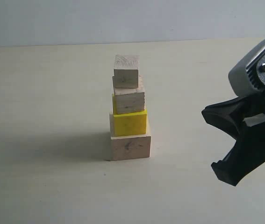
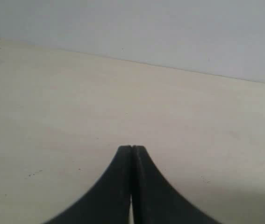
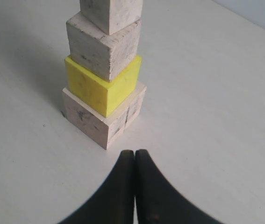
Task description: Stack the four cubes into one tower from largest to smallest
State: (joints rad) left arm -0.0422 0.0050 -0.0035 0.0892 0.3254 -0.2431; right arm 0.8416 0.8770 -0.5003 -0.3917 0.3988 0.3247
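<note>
The tower stands mid-table: a large pale wood cube (image 1: 131, 145) at the bottom, a yellow cube (image 1: 130, 122) on it, a smaller pale cube (image 1: 129, 98) above that, and the tiniest pale cube (image 1: 126, 71) on top. The upper cubes sit slightly twisted and off-centre. My right gripper (image 3: 134, 152) is shut and empty, a short way from the large cube (image 3: 95, 122), touching nothing. Its dark body (image 1: 249, 135) hangs to the right of the tower. My left gripper (image 2: 132, 147) is shut and empty over bare table, with no cube in its view.
The pale table (image 1: 39, 140) stretches round the tower on all sides. A grey wall (image 1: 123, 18) rises behind the table's far edge.
</note>
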